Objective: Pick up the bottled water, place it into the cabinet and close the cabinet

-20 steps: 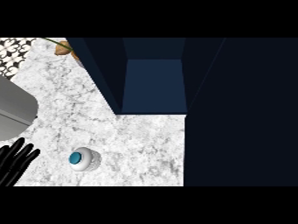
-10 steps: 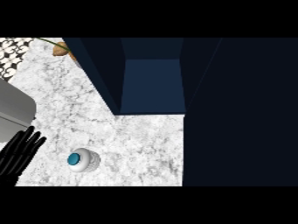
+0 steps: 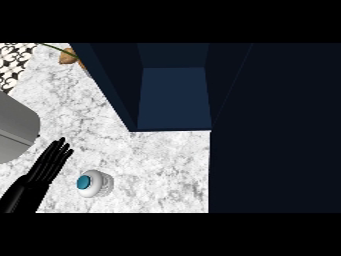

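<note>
On the marble counter [image 3: 158, 160], the bottled water [image 3: 94, 183] stands upright just beside the left hand [image 3: 38, 174], whose fingers are straight and holding nothing, near the open cabinet [image 3: 173, 95]

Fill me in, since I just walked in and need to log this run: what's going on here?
The left robot hand lies with straight fingers over the marble counter, just left of the bottled water and not touching it. The bottle stands upright, not yet grasped. Beyond it the dark blue cabinet stands open. The right robot hand is not in view.
</note>
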